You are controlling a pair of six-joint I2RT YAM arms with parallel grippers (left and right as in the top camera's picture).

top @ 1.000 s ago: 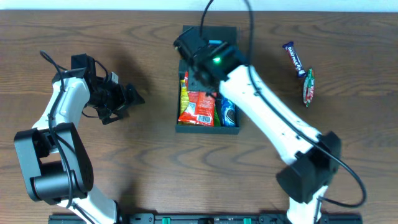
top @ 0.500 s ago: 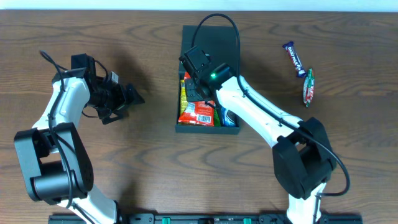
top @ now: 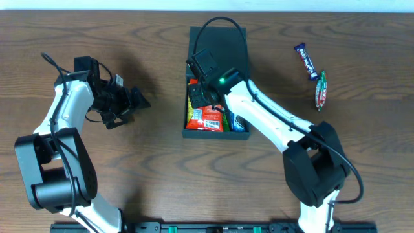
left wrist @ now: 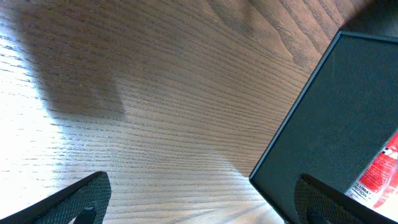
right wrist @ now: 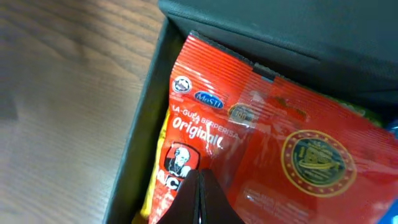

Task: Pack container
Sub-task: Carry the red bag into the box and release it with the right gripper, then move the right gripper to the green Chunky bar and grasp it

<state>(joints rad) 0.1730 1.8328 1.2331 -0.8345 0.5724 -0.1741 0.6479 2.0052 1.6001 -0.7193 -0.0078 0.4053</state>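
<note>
While the container (top: 213, 135) sits open at the middle of the table (top: 149, 168), we see its lid flap (top: 223, 45) laid back flat toward the far edge. Inside, a red packet (right wrist: 273, 155) lies on top, a yellow packet (right wrist: 154, 186) shows under it against the left wall, and a blue packet (top: 237, 120) fills the right side.

Above the box, the right arm (top: 272, 120) reaches in from the near right and covers much of the opening in the overhead view. We find the right gripper (right wrist: 200, 183) pressed together with nothing between its tips, pointing down at the red packet near the left wall. We cannot tell whether the tips touch the wrapper.

Out to the left, well apart from the box, the left gripper (top: 136, 100) hangs over bare wood with its fingers (left wrist: 81, 199) spread wide and holding nothing. Its wrist view looks along the table at the container's dark lid flap, with a sliver of red wrapper showing past the corner.

Out to the right, also well apart, a dark blue bar (top: 306, 60) lies on the table, and a green and red packet (top: 321, 90) lies just beside its near end. Neither is blocked by an arm.
</note>
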